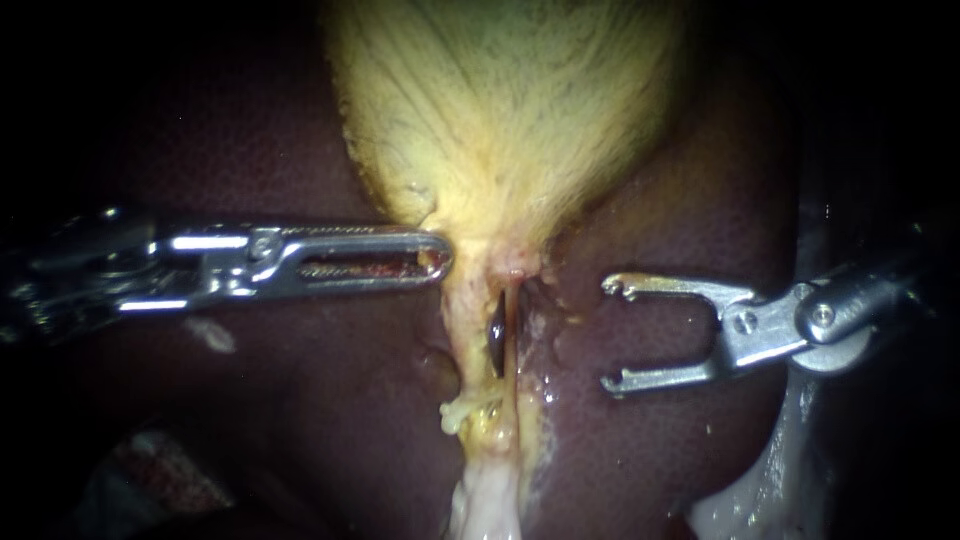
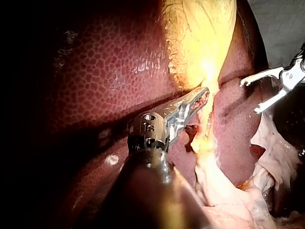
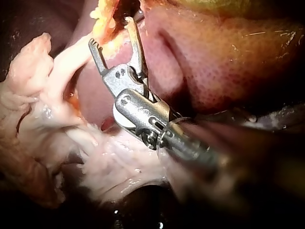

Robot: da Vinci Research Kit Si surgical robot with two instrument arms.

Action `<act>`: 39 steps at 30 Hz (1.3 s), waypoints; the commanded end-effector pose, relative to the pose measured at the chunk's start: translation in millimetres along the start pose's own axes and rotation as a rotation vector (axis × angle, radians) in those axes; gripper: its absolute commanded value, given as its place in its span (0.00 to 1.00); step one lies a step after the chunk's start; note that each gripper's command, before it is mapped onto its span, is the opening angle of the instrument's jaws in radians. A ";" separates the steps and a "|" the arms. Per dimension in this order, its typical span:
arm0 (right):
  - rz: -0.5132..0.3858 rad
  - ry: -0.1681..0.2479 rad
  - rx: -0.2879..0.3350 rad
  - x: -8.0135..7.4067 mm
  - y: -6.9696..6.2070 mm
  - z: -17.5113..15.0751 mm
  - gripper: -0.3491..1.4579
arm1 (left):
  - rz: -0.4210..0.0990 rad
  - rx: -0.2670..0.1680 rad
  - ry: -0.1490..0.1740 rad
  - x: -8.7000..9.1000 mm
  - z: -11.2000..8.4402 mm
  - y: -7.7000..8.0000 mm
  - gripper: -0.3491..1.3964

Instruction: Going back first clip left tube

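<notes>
The slim silver left instrument [image 1: 440,258] has its pincer clenched on the narrow neck of the yellow gallbladder [image 1: 500,110]. Just below, the pale left tube [image 1: 466,335] runs nearward over the dark-red liver [image 1: 330,380]. Right of it, the silver right instrument [image 1: 610,335] hangs released and empty.

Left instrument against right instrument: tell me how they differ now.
The left instrument has long slotted jaws lying nearly together at the gallbladder neck, seemingly gripping its edge; the right instrument has thin, hook-tipped jaws spread wide and empty. The left touches yellow tissue; the right hangs over the liver, apart from that tissue. Both are shiny metal, tips facing each other.
</notes>
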 end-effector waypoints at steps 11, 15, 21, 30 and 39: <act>0.002 0.021 0.013 0.4 0.0 -0.1 0.52 | 0.000 0.000 0.000 0.0 0.1 0.3 0.08; 0.002 0.021 0.013 0.4 0.0 -0.1 0.52 | 0.001 0.000 0.000 0.0 0.3 0.6 0.08; 0.002 0.021 0.014 0.4 0.0 -0.2 0.52 | 0.003 -0.002 -0.002 0.3 0.8 1.2 0.08; 0.002 0.021 0.014 0.4 0.0 -0.2 0.52 | 0.015 -0.010 0.022 2.1 3.3 2.2 0.08; 0.002 0.021 0.014 0.4 0.0 -0.2 0.52 | 0.020 -0.009 0.035 2.8 4.8 2.3 0.09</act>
